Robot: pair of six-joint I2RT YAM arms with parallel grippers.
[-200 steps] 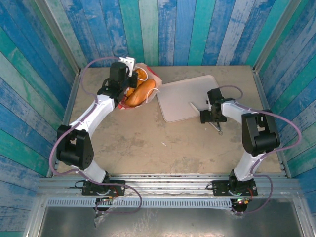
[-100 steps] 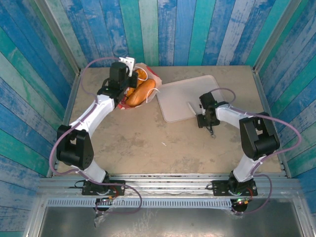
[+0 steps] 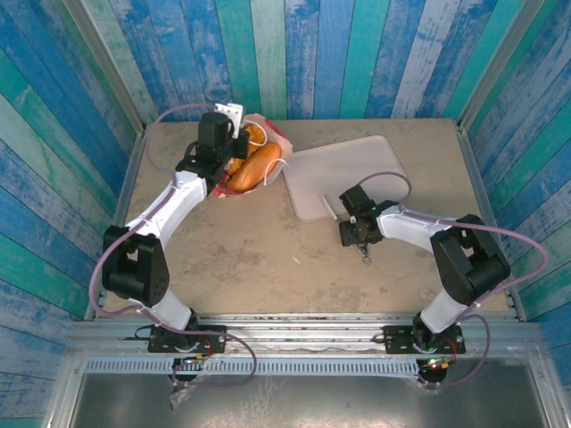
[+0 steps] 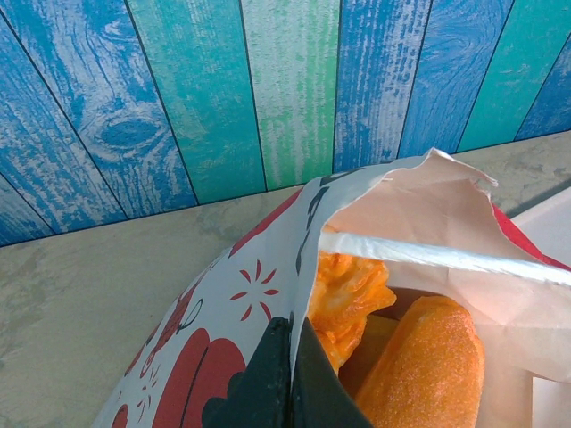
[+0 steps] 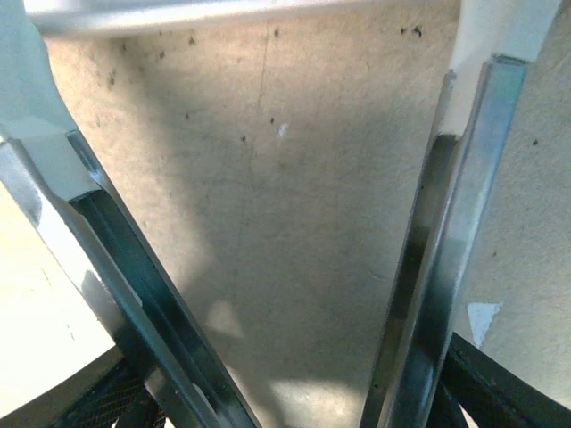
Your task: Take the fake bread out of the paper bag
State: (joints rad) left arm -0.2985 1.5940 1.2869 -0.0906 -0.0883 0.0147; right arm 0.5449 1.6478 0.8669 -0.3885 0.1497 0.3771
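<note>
1. At the bottom of the top view, both arms stand bolted to a grey metal rail (image 3: 303, 325) at the near edge of the beige, speckled worktop (image 3: 241, 250).
2. Right of centre, the right pincer (image 3: 351, 234) hangs low over the worktop, grasping the shiny metal tongs (image 5: 451, 232). In the right wrist view its black fingers (image 5: 500, 383) sit against the outside of the two steel arms, which spread apart toward the top of the frame.
3. Just beyond lies the flat white rectangular tray (image 3: 348, 169), in the centre of the top view. One tong tip reaches over its lower edge.
4. Upper left of centre, just beside the tray's left corner, sits the small red-and-white paper bag (image 4: 223, 312), its mouth open. The left pincer (image 4: 290, 374) is clenched on the bag's rim, its dark fingers pressed together with the paper edge between them.
5. The glossy orange fake bread (image 3: 254, 165) is inside the bag. A smooth oblong bun (image 4: 428, 357) shows at lower right of the left wrist view, touching a knobbly piece (image 4: 348, 294) beside it. A pale strip (image 4: 428, 254) crosses the mouth above them.
6. Farthest back rises the blue-and-green painted plank wall (image 3: 294, 53).
</note>
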